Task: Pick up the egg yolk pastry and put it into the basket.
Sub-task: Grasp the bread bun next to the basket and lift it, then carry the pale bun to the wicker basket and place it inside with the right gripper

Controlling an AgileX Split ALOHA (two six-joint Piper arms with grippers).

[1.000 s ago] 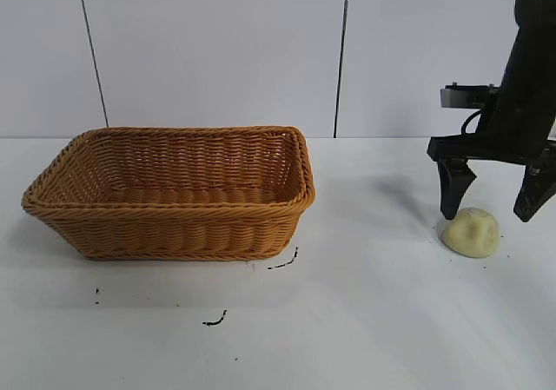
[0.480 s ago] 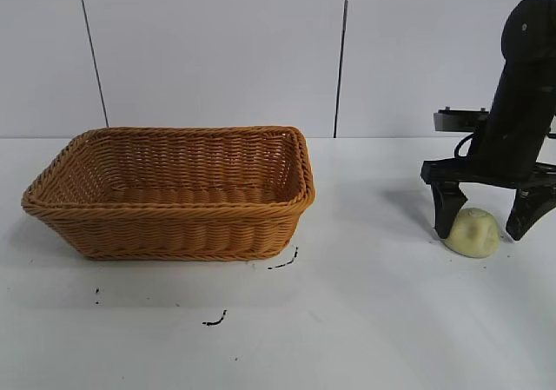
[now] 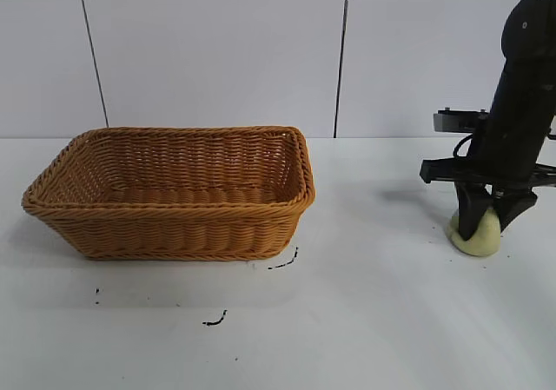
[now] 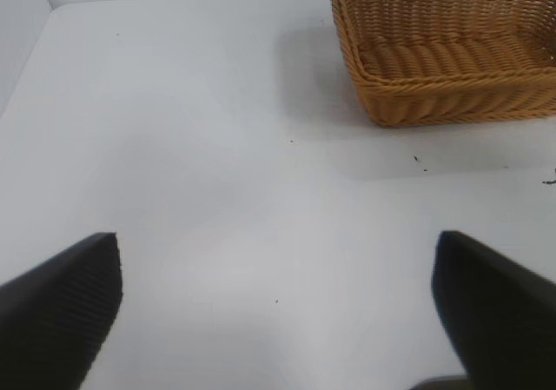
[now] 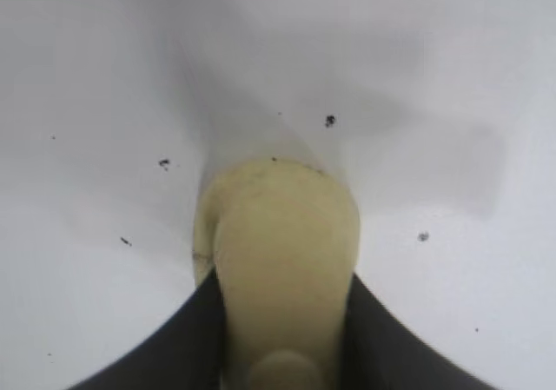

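No text, label, brand, number or sign can be read in any view. The small black marks on the white surface (image 3: 347,320) near the basket (image 3: 174,195) are only specks and smudges.

The basket (image 3: 169,190) sits on the surface (image 3: 347,320) toward the left. The pastry (image 3: 476,234) lies on the surface well apart from it, far to the right. The right end effector (image 3: 486,221) stands directly over the pastry, a finger (image 5: 174,347) against each side.
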